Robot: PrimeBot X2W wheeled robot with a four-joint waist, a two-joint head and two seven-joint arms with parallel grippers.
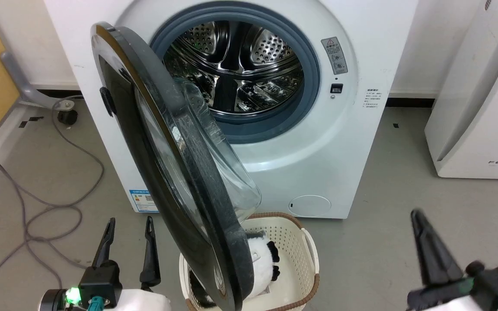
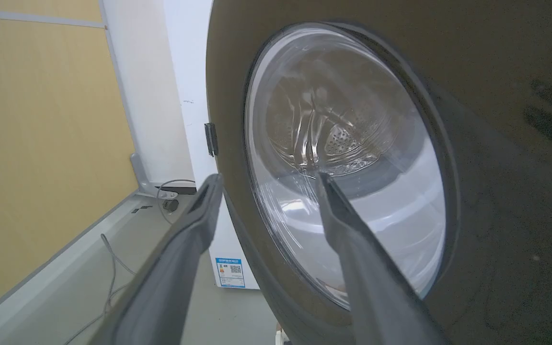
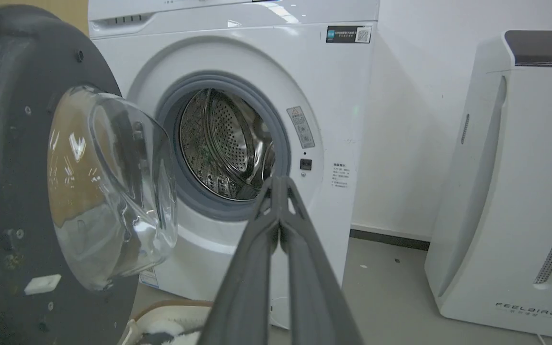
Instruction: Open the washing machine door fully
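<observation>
From my head, the washing machine door [image 1: 197, 185] stands swung out from the washer [image 1: 318, 164], hinged at the left side, with its dark rim turned toward me. The drum mouth [image 1: 240, 65] behind it is uncovered. The near lower edge of the door hangs over a cream basket [image 1: 305, 242] on the floor, and in the basket lies a white and black soft toy [image 1: 262, 259]. My left hand [image 1: 130, 221] is at the near left, its two fingers spread apart and holding nothing, just beside the outer face of the door. My right hand [image 1: 419, 224] is at the near right, well apart from the door, fingers pressed together. A grey cable [image 1: 59, 207] lies on the floor at the left.

From my left wrist, the spread fingers of the left hand [image 2: 269, 178] point at the glossy outer face of the door and its round glass window [image 2: 343, 158]. If they touch it, I cannot tell.

From my right wrist, the right hand [image 3: 278, 182] is shut on nothing and points toward the drum mouth. The door's inner side with its bulging glass is at the left, and a white appliance [image 3: 506, 191] stands at the right.
</observation>
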